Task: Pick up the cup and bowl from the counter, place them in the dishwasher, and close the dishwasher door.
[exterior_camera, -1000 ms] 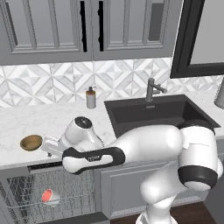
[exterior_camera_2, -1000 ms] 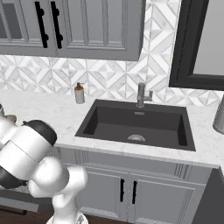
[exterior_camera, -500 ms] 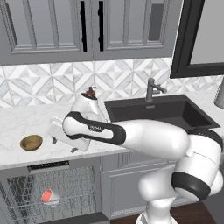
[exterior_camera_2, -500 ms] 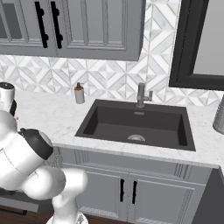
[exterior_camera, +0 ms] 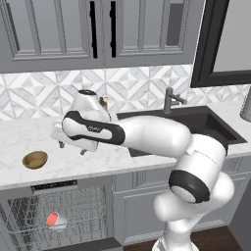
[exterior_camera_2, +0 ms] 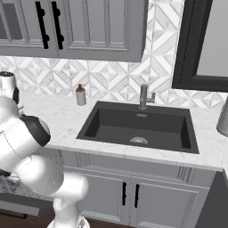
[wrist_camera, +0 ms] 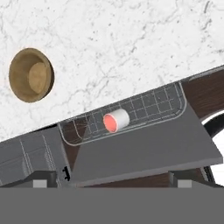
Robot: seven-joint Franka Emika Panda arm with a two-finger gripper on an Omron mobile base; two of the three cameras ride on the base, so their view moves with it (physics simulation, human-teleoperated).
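Observation:
The brown bowl [exterior_camera: 35, 159] [wrist_camera: 31, 75] rests upright on the white marble counter [exterior_camera: 112, 157] near its left end. Inside the dishwasher's wire rack [exterior_camera: 29, 220] [wrist_camera: 148, 107], below the counter, the white cup [exterior_camera: 56, 220] [wrist_camera: 116, 120] lies on its side, red inside showing. The dishwasher door [wrist_camera: 144, 151] hangs open, folded down flat. My gripper [exterior_camera: 71, 147] [wrist_camera: 111, 181] hovers above the counter, right of the bowl and clear of it, pointing down. It is open, with nothing between its fingers.
A beige soap dispenser [exterior_camera_2: 80, 95] stands at the backsplash, left of the dark sink [exterior_camera_2: 138, 127] and its faucet [exterior_camera_2: 144, 96]. Grey wall cabinets [exterior_camera: 98, 29] hang above. A grey canister [exterior_camera_2: 222, 118] sits at the counter's far right.
The arm has risen from the counter's front edge, just above the rack, to above the counter, nearer the backsplash. The cup stays in the rack; the bowl has not moved.

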